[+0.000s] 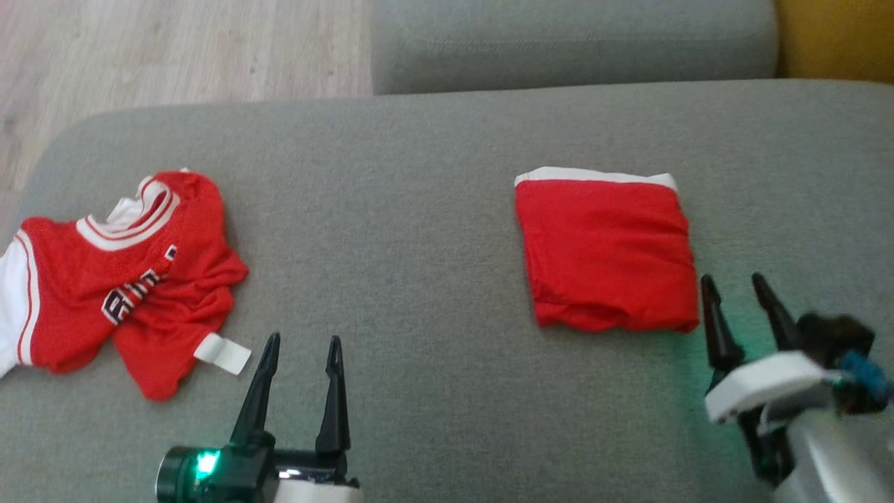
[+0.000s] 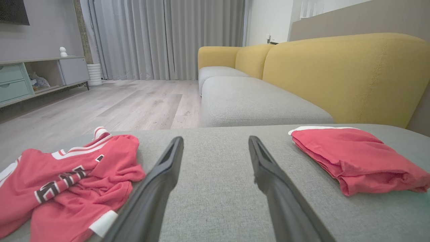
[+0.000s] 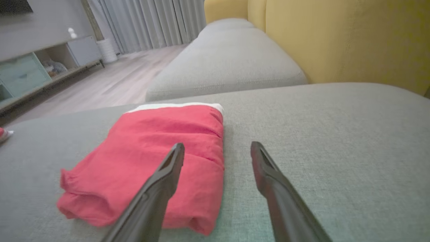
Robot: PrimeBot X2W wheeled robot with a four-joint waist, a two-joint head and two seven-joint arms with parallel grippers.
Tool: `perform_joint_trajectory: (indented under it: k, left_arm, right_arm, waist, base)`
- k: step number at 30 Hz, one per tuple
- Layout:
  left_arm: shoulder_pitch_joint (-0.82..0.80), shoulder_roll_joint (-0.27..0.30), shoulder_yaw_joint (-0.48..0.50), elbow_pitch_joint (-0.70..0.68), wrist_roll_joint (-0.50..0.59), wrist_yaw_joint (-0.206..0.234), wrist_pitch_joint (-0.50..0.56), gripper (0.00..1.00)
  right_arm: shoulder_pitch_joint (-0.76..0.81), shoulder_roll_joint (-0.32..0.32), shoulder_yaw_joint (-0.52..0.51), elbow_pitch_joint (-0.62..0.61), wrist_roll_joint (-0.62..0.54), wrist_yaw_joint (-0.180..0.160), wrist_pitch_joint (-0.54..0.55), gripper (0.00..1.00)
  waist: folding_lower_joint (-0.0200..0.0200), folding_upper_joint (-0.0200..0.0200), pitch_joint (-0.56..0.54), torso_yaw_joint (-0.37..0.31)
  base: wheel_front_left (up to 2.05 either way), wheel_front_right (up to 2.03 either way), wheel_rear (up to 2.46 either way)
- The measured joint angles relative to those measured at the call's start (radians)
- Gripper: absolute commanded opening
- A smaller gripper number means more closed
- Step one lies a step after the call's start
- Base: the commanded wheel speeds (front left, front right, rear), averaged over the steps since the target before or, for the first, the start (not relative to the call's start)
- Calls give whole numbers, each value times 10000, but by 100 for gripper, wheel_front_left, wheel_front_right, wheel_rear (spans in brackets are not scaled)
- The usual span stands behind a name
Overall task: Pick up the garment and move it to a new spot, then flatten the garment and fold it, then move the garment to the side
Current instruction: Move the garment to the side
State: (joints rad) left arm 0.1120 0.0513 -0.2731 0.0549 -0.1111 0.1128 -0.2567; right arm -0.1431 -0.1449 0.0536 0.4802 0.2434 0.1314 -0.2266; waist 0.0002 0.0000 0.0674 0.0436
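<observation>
**Both jaws open and empty; one piece folded, one in a heap**

Nearest us, the left jaws stand spread and hold nothing. They sit low over the grey sofa seat (image 1: 433, 391), just beside the near hem of the crumpled jersey (image 1: 126, 279) but apart from it. The right jaws are likewise spread and empty, close by the near right corner of the folded garment (image 1: 607, 251). The head view is blurred there, so we cannot tell whether a tip brushes the cloth.

The folded garment lies right of centre on the seat, with its white band on the far edge. The jersey lies heaped at the seat's left end, well apart from it. We judge the heap to be the piece to pick up.

Risks:
- A pinch on a single layer would lift one flap and drag the rest.
- A sideways pull so near the seat's edge could slide the jersey onto the floor (image 1: 174, 49).
- A leftward sweep of the right jaws could catch the folded corner and undo it.

Hard to make out:
- The jersey's white sleeve is cut off at the frame edge.
- Its lettering is creased and unreadable.
- Farther off, a second cushion (image 1: 573, 42) and a yellow backrest (image 1: 838, 35) are cropped.
</observation>
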Motion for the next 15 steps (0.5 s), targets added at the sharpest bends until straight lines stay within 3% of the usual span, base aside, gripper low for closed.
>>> perform_joint_trajectory:
  k: [9,11,14,15]
  left_arm:
    - [-676,4,-374,-247,67,4,0,100]
    - [-851,2,-523,-247,192,-8,0,100]
    - [-1039,-2,-646,-242,395,-90,0,100]
    - [-1071,-2,-662,-242,405,-90,0,100]
  right_arm:
    - [-2386,-1074,719,2224,1126,0,1404,100]
    - [-2625,-1246,1091,2675,1308,0,1778,89]
    - [-2775,-1271,1607,3014,1987,0,2178,0]
    - [-2834,-1313,1732,3010,2155,0,2174,0]
  waist:
    - [0,0,937,484]
    - [-1,0,1116,631]
    - [-1,0,1332,812]
    - [-1,0,1380,850]
  base:
    - [0,0,0]
    - [0,0,0]
    - [0,0,0]
    - [0,0,0]
